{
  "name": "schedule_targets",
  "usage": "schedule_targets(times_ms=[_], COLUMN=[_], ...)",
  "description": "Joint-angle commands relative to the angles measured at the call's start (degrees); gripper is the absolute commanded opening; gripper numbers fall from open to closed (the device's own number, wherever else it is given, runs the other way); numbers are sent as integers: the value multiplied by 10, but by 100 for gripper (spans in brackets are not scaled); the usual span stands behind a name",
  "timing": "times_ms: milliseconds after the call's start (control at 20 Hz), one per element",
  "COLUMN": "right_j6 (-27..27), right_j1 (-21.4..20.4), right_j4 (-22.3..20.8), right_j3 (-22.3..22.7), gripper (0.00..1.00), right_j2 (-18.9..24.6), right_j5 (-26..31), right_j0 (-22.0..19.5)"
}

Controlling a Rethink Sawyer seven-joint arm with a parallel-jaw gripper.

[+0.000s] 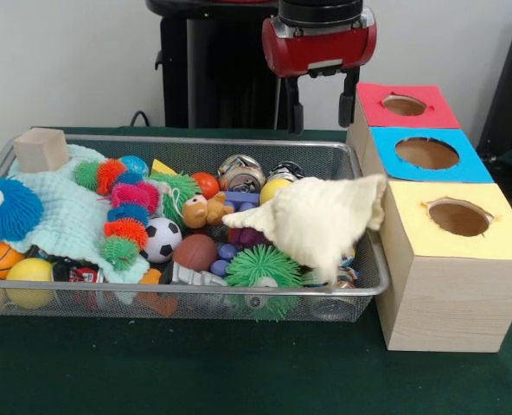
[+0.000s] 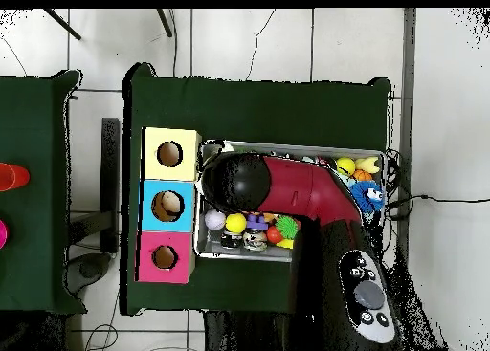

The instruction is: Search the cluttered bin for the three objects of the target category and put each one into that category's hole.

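The wire mesh bin [image 1: 195,143] lies across the table, full of toys. My gripper [image 1: 323,105] hangs above the bin's right end, beside the boxes. Its two black fingers [image 1: 295,105] stand apart with nothing between them. The blue-topped box's hole [image 1: 427,153] is the middle one of three, just right of the gripper. A cream cloth [image 1: 321,220] covers the bin's right end. In the overhead view the red arm [image 2: 287,189] hides the gripper and much of the bin [image 2: 239,255]. The blue hole [image 2: 167,206] shows there too.
A red-topped hole [image 1: 403,105] is behind the blue one and a yellow-topped hole [image 1: 459,217] is in front. The bin holds a soccer ball [image 1: 161,239], a brown ball [image 1: 195,252], a green spiky ball [image 1: 263,266], a teddy [image 1: 202,210], a blue fuzzy toy [image 1: 5,207] and a wooden block [image 1: 40,149].
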Motion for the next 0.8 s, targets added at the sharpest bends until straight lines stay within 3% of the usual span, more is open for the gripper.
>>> schedule_targets(times_ms=[50, 450, 800], right_j6=[63, 64, 23], right_j1=[20, 24, 45], right_j4=[1, 10, -8], right_j3=[22, 28, -15], gripper=[100, 100, 100], right_j2=[25, 27, 29], right_j5=[-40, -40, -12], right_j0=[-13, -29, -61])
